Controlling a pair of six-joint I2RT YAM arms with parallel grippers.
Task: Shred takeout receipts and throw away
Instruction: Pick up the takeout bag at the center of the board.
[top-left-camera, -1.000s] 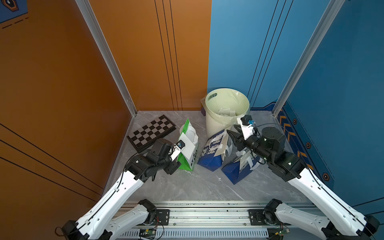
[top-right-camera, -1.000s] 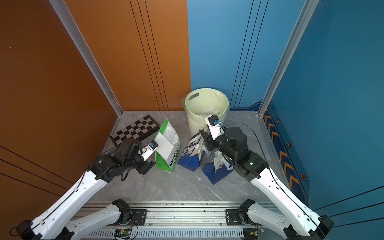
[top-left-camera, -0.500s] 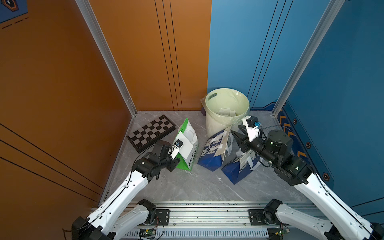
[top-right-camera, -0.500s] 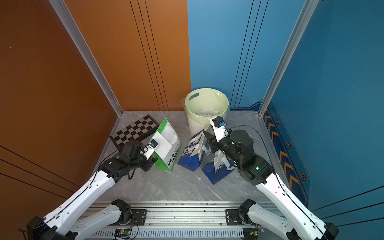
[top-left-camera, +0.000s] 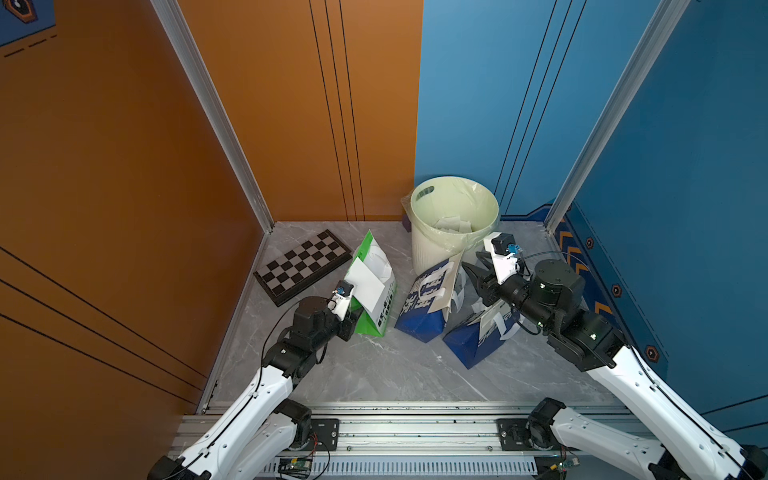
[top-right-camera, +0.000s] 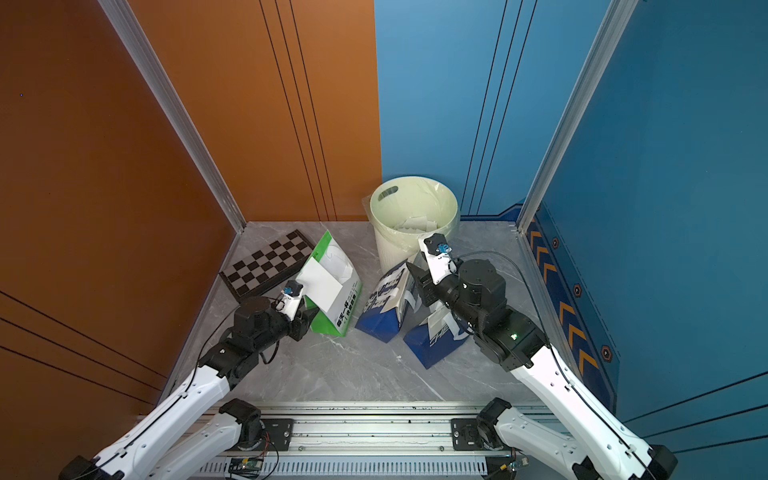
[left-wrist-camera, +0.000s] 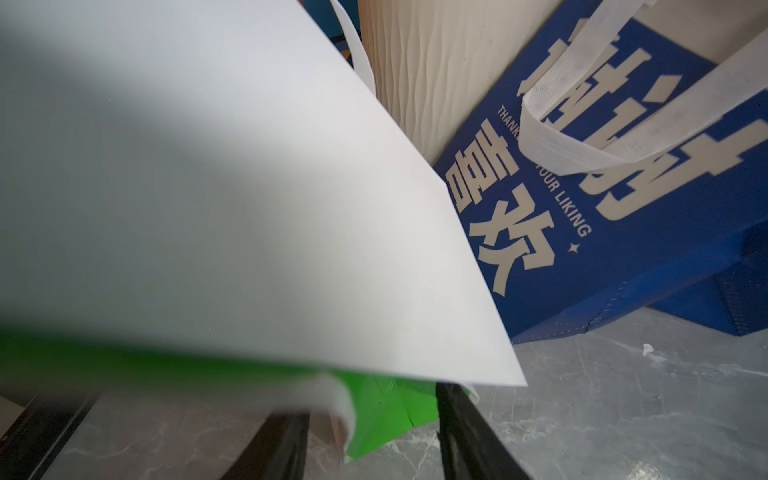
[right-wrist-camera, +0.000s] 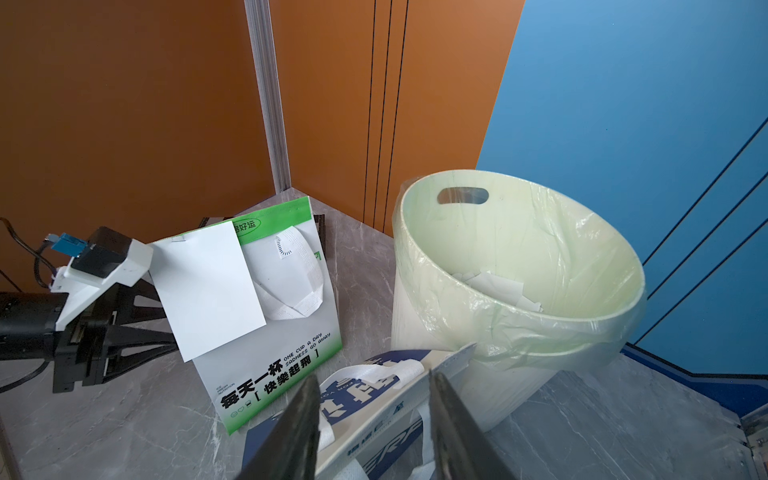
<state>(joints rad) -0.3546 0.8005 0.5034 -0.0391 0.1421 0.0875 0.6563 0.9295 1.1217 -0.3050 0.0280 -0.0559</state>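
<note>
A plain white takeout receipt lies against the side of the green-white bag. It fills most of the left wrist view as the receipt. My left gripper sits at the bag's near edge under the receipt's lower corner. Its jaws stand apart, with a green bag corner and a curled white edge between them. My right gripper hangs open over a blue bag's rim. White paper pieces lie in the pale bin.
Two blue-white bags with white loop handles stand between the green bag and my right arm, just in front of the bin. A folded chessboard lies at the back left. Orange and blue walls close in the floor.
My left jaws have narrowed at the green bag's edge, and the left arm has stretched further in. The right arm shifted slightly right, its gripper staying over the blue bags.
</note>
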